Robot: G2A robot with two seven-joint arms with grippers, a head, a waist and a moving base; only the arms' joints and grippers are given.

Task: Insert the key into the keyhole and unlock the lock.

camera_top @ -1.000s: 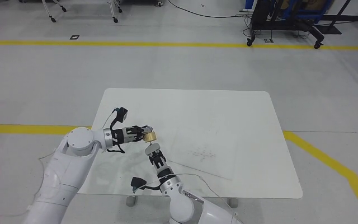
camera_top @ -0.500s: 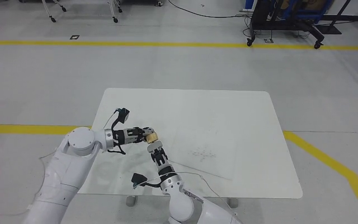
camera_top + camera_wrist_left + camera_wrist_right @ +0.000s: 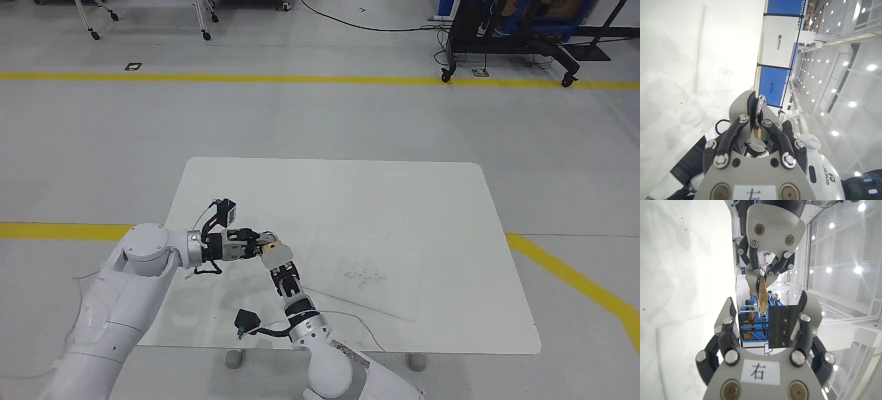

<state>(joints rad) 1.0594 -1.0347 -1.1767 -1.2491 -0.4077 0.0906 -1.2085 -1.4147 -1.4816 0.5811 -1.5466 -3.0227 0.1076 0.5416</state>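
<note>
A brass lock point(image 3: 270, 243) hangs above the table's left part, with my left gripper point(image 3: 258, 241) shut on it. Its brass body point(image 3: 757, 132) sits between my left gripper's point(image 3: 758, 108) fingers, and a silver ring-shaped part point(image 3: 760, 103) stands at their tips. In the right wrist view the lock point(image 3: 762, 288) points edge-on at the camera. A thin silver piece point(image 3: 763, 305), probably the key, sticks out of its near end. My right gripper point(image 3: 766, 306) is open, its fingers either side of that piece and apart from it. From above, the right gripper point(image 3: 279, 262) sits just below the lock.
The white table point(image 3: 400, 200) carries a faint scuff patch point(image 3: 362, 272) near its middle. A thin cable point(image 3: 350, 305) runs across the front part. Its left edge lies close behind the left arm.
My right gripper has closed in on the lock from the table's front side. The left wrist has turned a little, still holding the lock.
</note>
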